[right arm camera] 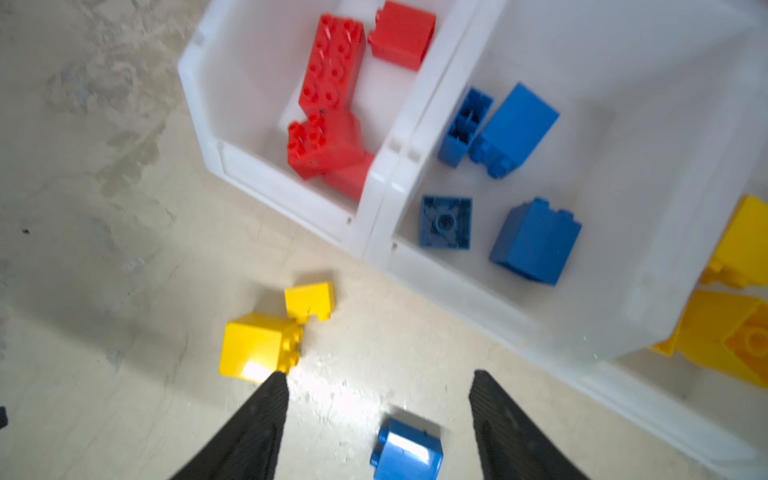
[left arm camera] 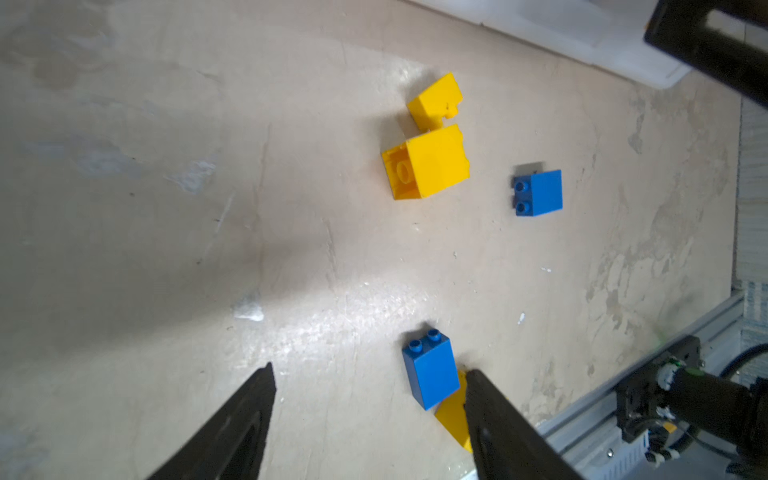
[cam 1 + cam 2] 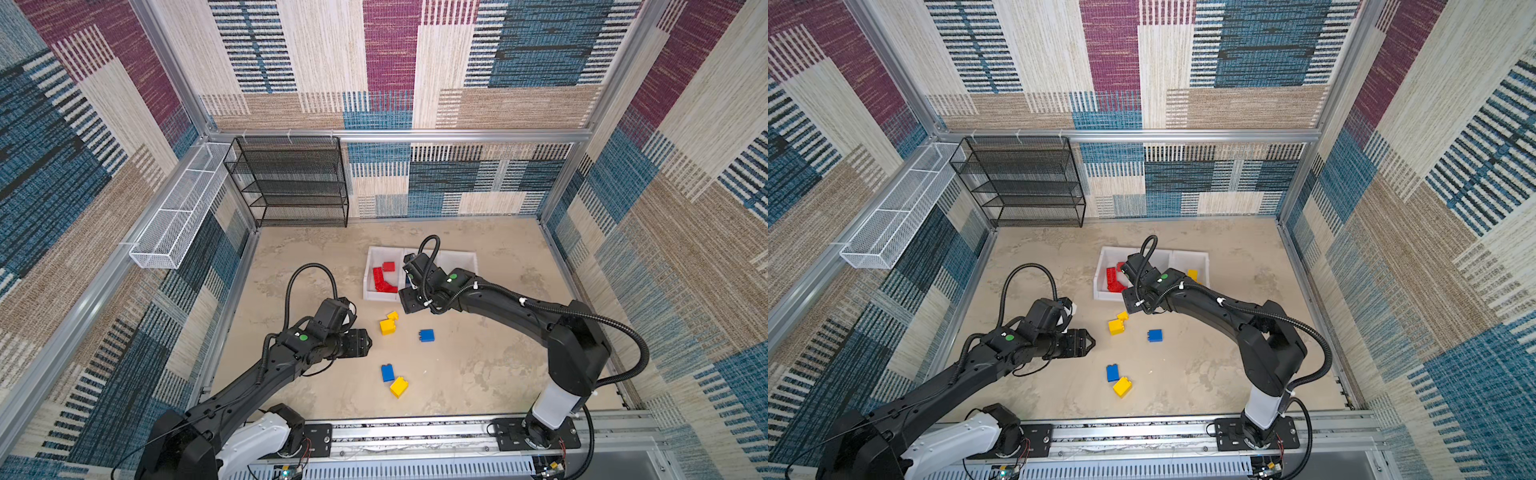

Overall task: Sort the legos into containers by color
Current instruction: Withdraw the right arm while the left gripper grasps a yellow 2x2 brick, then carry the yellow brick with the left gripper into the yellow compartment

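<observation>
Three white containers stand in a row: the left one (image 1: pixel 232 166) holds red legos (image 1: pixel 332 83), the middle one (image 1: pixel 453 291) blue legos (image 1: pixel 515 129), the right one (image 3: pixel 1202 259) yellow legos (image 1: pixel 731 332). On the table lie two touching yellow legos (image 3: pixel 387 326), a blue lego (image 3: pixel 427 335), and nearer the front another blue lego (image 3: pixel 387 372) beside a yellow lego (image 3: pixel 399 386). My left gripper (image 2: pixel 370 370) hovers open, left of that front pair. My right gripper (image 1: pixel 378 374) is open above the table before the containers, with the blue lego (image 1: pixel 407 451) lying loose below it.
A black mesh shelf rack (image 3: pixel 291 183) stands at the back left, and a white wire basket (image 3: pixel 183 212) hangs on the left wall. An aluminium rail (image 3: pixel 415 432) carrying both arm bases runs along the front edge. Frame posts and patterned walls close in the sides.
</observation>
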